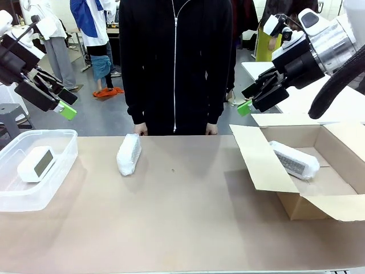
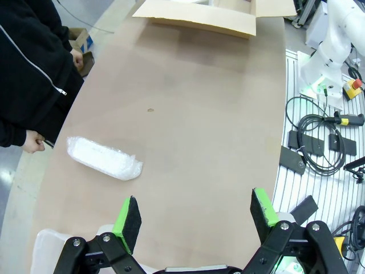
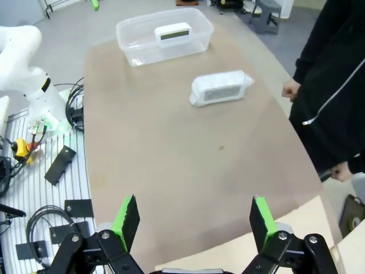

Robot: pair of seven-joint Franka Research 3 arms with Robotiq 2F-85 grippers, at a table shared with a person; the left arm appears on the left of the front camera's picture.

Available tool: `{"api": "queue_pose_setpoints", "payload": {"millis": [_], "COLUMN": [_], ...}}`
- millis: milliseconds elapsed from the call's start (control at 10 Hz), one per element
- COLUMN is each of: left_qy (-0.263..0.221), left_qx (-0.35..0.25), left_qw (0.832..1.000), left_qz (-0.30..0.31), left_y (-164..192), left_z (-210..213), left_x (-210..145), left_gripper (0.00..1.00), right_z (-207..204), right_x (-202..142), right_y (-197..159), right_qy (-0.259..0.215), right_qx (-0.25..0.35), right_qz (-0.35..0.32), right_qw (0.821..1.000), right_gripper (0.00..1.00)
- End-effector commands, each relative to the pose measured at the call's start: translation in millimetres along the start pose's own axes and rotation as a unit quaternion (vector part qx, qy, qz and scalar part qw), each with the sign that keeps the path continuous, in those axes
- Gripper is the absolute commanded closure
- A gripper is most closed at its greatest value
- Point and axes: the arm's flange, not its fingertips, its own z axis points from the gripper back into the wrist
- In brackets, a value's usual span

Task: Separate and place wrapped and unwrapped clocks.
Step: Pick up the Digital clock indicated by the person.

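Left claw (image 2: 195, 212) and right claw (image 3: 193, 218): both spread wide, holding nothing. One wrapped clock (image 1: 129, 154) lies on bench (image 1: 188, 222); second wrapped clock (image 1: 293, 160) in cardboard box (image 1: 259, 165); bare clock (image 1: 36, 163) in plastic tub (image 1: 28, 201).

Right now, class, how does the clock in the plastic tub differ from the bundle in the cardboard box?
The clock is bare, dark screen showing; the bundle is covered in bubble wrap. The clock sits in a clear tub on the left; the bundle lies in an open box on the right. Both are white and oblong.
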Motion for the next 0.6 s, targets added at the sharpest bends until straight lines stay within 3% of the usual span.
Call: {"api": "queue_pose_setpoints", "payload": {"millis": [0,500], "left_qy": [-0.003,-0.003], "left_qx": [-0.004,-0.004], "left_qw": [1.000,1.000], "left_qz": [0.005,0.005], "left_y": [-0.2,-0.2], "left_z": [1.6,1.6], "left_x": [2.1,2.1], "left_gripper": [0.00,0.00], "right_z": [0.0,0.0], "right_x": [0.9,0.9], "right_y": [1.6,1.6], "right_qy": [-0.004,-0.004], "right_qx": [0.005,0.005], "right_qz": [-0.006,-0.006], "right_qw": [1.000,1.000], "right_gripper": [0.00,0.00]}}
